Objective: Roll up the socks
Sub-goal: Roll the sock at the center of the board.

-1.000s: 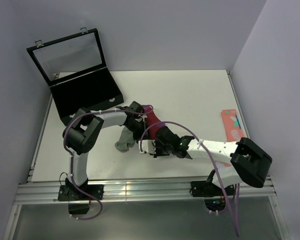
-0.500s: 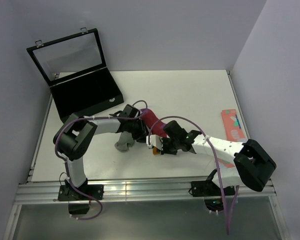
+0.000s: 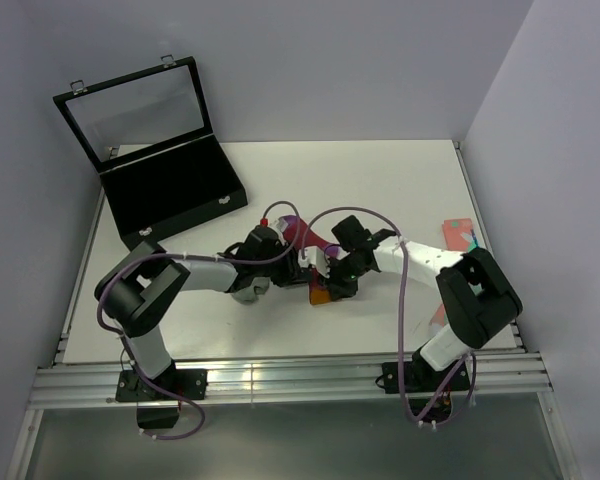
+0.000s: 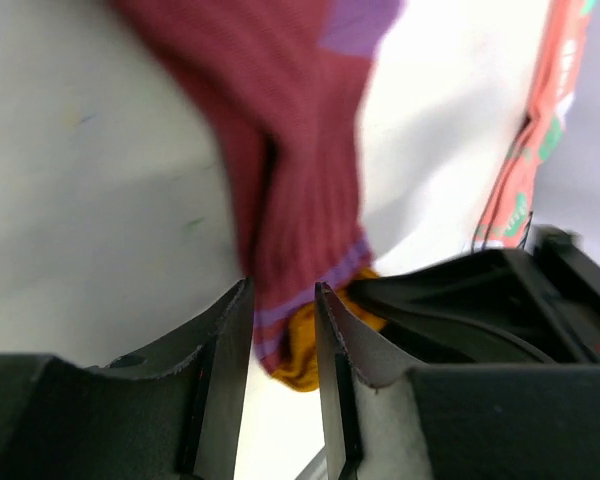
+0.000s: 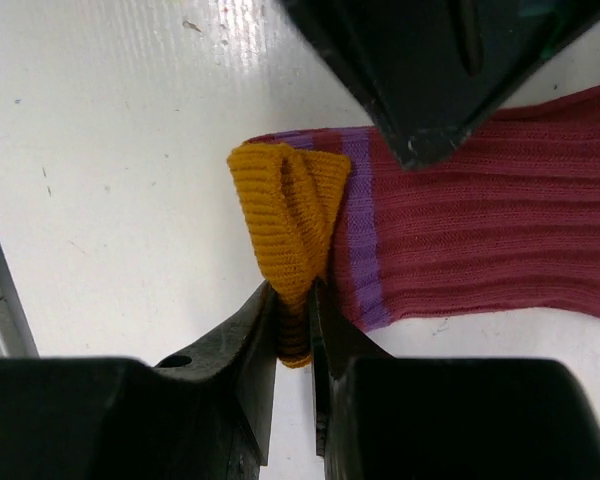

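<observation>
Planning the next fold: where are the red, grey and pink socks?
red sock [image 5: 480, 230]: right wrist view, ribbed red body.
grey sock [image 3: 250, 293]: top view, visible near edge.
pink sock [image 3: 460, 232]: top view, upper end.

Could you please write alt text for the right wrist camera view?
The right gripper pinches the folded orange toe of a magenta-red ribbed sock lying on a white table. A purple band separates toe from body.

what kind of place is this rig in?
Probably a lab test cell, not a home: white table boxed in by plain walls, aluminium frame rail along its near edge, and a staged prop, an open black case.
</observation>
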